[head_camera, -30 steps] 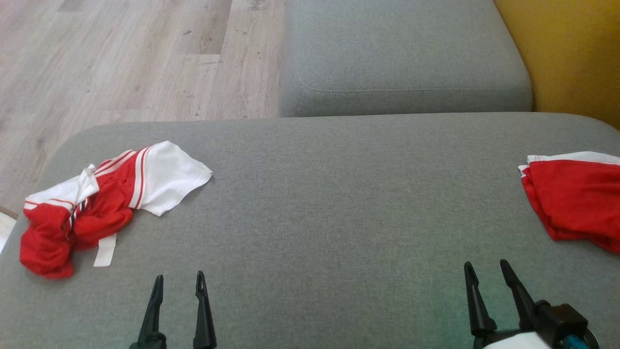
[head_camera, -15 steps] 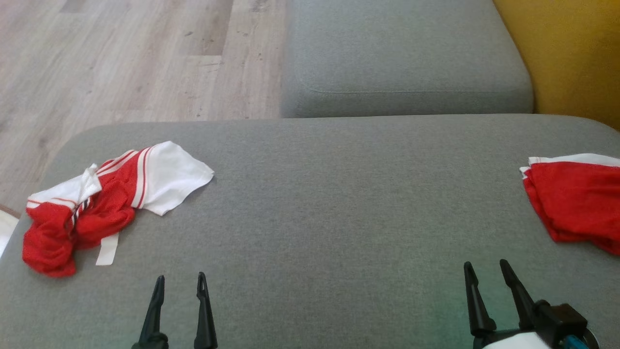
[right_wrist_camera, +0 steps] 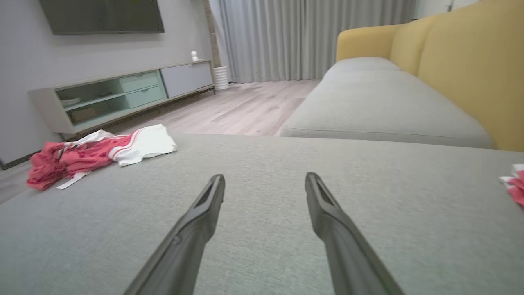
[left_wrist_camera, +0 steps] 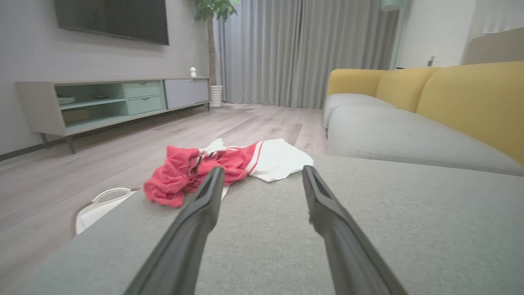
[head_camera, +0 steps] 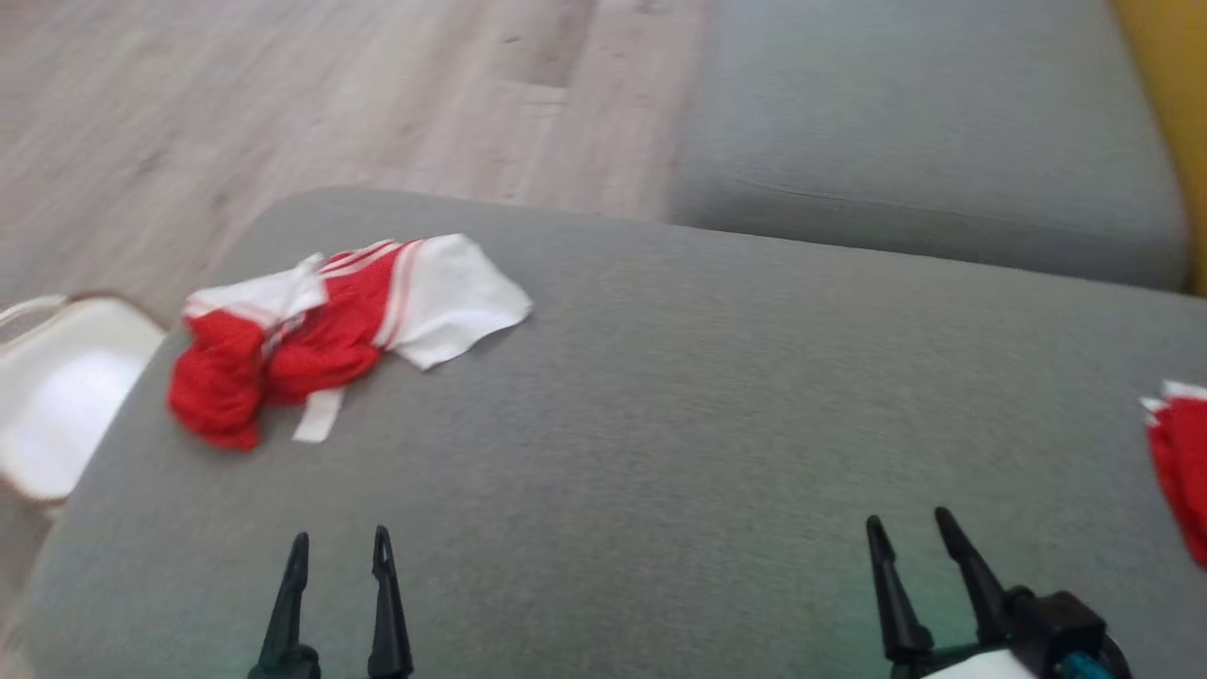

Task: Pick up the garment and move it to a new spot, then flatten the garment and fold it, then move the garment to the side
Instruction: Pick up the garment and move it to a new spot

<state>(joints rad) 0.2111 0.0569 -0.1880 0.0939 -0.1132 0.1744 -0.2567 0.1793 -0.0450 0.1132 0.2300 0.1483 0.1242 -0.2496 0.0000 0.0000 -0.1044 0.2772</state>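
Note:
A crumpled red and white garment [head_camera: 321,330] lies on the far left part of the grey sofa seat [head_camera: 660,396], also seen ahead of my left fingers [left_wrist_camera: 213,164] and off to the left in the right wrist view [right_wrist_camera: 98,153]. My left gripper [head_camera: 339,550] hovers open near the front edge, below and slightly right of the garment, apart from it. My right gripper [head_camera: 910,530] stands open at the lower right with nothing between its fingers.
A second red and white cloth [head_camera: 1179,462] lies at the seat's right edge. A white basket [head_camera: 57,396] stands on the floor left of the seat. Another grey cushion [head_camera: 924,160] and the yellow backrest [head_camera: 1165,94] are beyond. Wood floor [head_camera: 283,104] lies far left.
The whole head view has shifted: the camera turned left, bringing the white basket into view and pushing the right cloth toward the edge. Both grippers stay open and the garment has not moved.

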